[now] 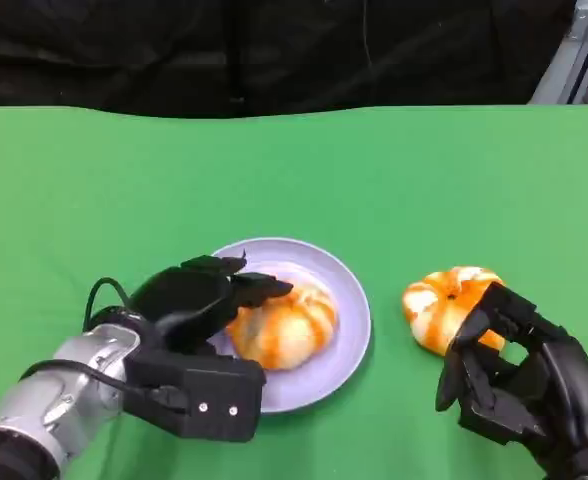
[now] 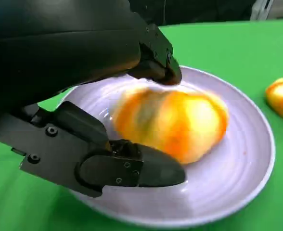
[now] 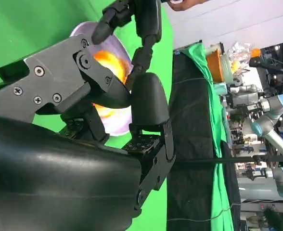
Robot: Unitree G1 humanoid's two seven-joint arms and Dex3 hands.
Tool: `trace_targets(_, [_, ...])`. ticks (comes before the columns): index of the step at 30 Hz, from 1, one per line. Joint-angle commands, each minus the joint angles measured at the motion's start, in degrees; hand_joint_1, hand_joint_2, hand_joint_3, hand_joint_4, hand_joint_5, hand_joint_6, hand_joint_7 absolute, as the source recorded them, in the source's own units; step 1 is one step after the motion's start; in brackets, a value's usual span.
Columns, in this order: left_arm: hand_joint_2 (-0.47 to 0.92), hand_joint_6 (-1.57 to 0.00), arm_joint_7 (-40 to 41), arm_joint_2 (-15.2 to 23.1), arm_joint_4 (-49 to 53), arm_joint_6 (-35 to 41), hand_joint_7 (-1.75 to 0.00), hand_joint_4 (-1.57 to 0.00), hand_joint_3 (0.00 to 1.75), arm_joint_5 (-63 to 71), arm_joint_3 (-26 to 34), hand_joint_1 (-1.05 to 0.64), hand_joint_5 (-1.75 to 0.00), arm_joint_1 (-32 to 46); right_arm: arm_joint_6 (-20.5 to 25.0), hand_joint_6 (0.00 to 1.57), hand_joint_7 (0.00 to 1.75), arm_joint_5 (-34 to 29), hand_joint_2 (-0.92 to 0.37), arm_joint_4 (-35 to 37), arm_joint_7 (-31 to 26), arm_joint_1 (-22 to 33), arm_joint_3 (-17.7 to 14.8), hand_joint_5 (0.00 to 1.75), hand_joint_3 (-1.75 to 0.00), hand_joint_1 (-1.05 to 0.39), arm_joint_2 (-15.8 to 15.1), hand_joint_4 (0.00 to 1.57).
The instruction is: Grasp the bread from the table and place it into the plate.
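Note:
An orange-and-white bread [image 1: 292, 325] lies in the lilac plate [image 1: 356, 300] at the table's middle. My left hand [image 1: 196, 300] hovers over the plate's left side with its fingers [image 2: 156, 67] spread around the bread [image 2: 175, 122], which looks blurred on the plate [image 2: 250, 159]. A second bread [image 1: 439, 295] rests on the green table to the right of the plate. My right hand [image 1: 519, 375] sits at this bread's near right side, fingers apart and well above the table. Between those fingers [image 3: 146, 96] I see orange bread [image 3: 113, 61].
The green cloth [image 1: 294, 170] covers the table, with open room behind and to the left of the plate. A black curtain [image 1: 274, 50] hangs behind the far edge. A metal frame [image 1: 574, 60] stands at the back right.

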Motion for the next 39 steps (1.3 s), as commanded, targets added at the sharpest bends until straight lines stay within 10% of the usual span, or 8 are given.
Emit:
trace_targets(1, [0.92, -0.17, -2.70, 1.45, -1.61, 0.49, 0.00, 0.00, 0.59, -2.28, 1.37, -1.00, 0.00, 1.76, 0.06, 0.62, 1.73, 0.38, -0.59, -0.39, -0.23, 0.16, -0.33, 1.75, -1.16, -0.10, -0.43, 0.84])
trace_targets(6, [0.92, -0.32, -5.24, 0.98, -6.86, 2.85, -0.04, -0.16, 0.39, -8.47, 6.07, -0.74, -0.05, 4.94, -0.53, 0.63, 1.73, 0.29, -0.59, 0.12, -0.02, 0.01, -0.37, 1.75, -1.16, -0.10, -0.42, 0.85])
trace_targets(9, [0.92, -0.62, -6.45, -0.34, -7.72, 0.37, -0.09, -0.53, 0.27, -16.37, 10.53, -0.27, -0.12, 7.28, -0.70, 0.63, 1.73, 0.23, -0.59, 0.19, -0.11, 0.02, -0.41, 1.75, -1.16, -0.10, -0.37, 0.85])
trace_targets(16, [0.73, -1.24, -20.23, -3.57, -11.38, 5.78, -0.17, -1.16, 0.92, -41.01, 21.30, 0.08, -0.34, 12.08, -0.42, 0.63, 1.73, 0.43, -0.58, -0.07, -0.12, 0.16, -0.44, 1.75, -1.17, -0.10, -0.37, 0.85])
trace_targets(18, [0.58, -1.33, -25.21, -3.59, -15.08, 10.43, -0.37, -1.17, 1.19, -48.61, 24.42, 0.08, -0.75, 14.31, -0.65, 0.63, 1.73, 0.40, -0.58, 0.01, 0.02, 0.15, -0.43, 1.75, -1.17, -0.10, -0.42, 0.85])
trace_targets(21, [0.51, -1.07, -29.89, -2.90, -21.15, 16.36, -1.18, -1.05, 1.40, -55.36, 27.21, 0.09, -1.39, 17.36, -0.35, 0.63, 1.73, 0.58, -0.58, -0.12, 0.02, 0.21, -0.47, 1.75, -1.17, -0.11, -0.40, 0.85])
trace_targets(25, [0.57, -0.87, -32.59, -0.90, -31.35, 26.48, -1.66, -0.99, 1.34, -62.39, 30.66, 0.06, -1.72, 23.41, -0.14, 0.63, 1.72, 0.60, -0.58, -0.35, 0.08, 0.18, -0.47, 1.75, -1.17, -0.10, -0.52, 0.85])
trace_targets(39, [0.71, -0.78, -38.45, 1.76, -35.83, 37.61, -1.75, -0.94, 1.24, -69.74, 37.33, 0.08, -1.75, 32.12, -0.82, 0.63, 1.71, 0.73, -0.58, 0.81, 1.15, -0.22, -1.14, 1.75, -1.17, -0.11, -1.18, 0.84])
